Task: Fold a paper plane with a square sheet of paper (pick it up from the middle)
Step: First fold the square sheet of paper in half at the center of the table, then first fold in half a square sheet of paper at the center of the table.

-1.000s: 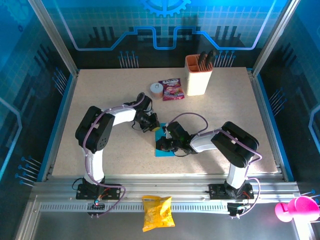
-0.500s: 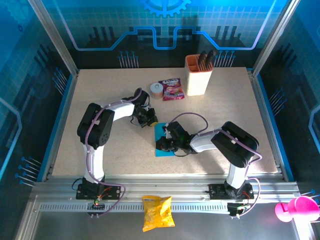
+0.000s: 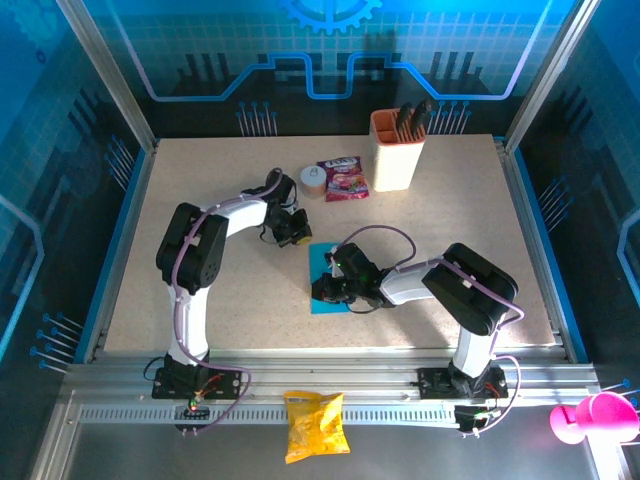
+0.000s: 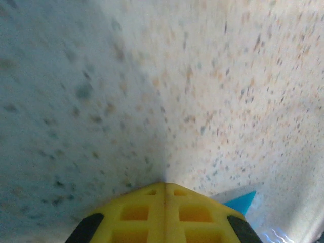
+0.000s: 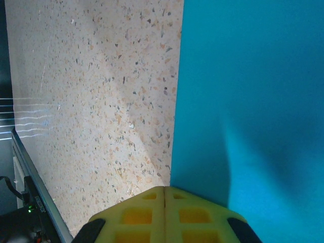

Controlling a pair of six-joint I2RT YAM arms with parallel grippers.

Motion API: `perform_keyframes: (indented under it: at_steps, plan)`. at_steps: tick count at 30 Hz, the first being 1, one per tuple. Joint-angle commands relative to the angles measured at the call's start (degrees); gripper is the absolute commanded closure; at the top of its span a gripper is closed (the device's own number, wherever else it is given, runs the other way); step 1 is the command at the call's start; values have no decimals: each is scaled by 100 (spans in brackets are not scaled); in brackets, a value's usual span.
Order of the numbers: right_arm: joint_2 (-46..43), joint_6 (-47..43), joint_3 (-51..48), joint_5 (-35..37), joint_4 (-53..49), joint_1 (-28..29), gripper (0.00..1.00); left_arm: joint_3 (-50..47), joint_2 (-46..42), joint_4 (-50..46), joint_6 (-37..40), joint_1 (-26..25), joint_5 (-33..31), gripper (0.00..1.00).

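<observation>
At the edge of the paper [image 5: 253,101], the right gripper [image 5: 164,190] is closed

We hold our left gripper [image 3: 291,229] closed, reaching forward toward centre; our right gripper [image 3: 326,290], also closed, sits low, pointing left.

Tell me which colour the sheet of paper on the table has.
Plain bright cyan-blue; the paper shows best in the right wrist view.

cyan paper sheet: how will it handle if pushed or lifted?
Probably floppy: the cyan paper sheet looks thin and lies flat on the speckled table. Likely very light, so a push may slide it whole. Its edge sits flush with the table, so lifting by the edge looks hard.
</observation>
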Motion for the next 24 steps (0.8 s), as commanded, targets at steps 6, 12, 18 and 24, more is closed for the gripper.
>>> perform_keyframes:
  at_steps: [6, 12, 18, 24]
  plan:
    - [-74, -452, 386, -300, -1595, 25, 100, -890, -1231, 716, 490, -50, -575, 94]
    - [-390, -825, 932, -415, -2164, -91, 100, -1345, -1634, 875, 407, -503, -210, 92]
    - [-898, -935, 1186, -310, -2423, -320, 100, -1306, -1447, 858, 277, -749, 50, 93]
    - [-928, -930, 1117, -251, -2332, -513, 100, -1271, -1183, 797, 238, -778, 90, 94]
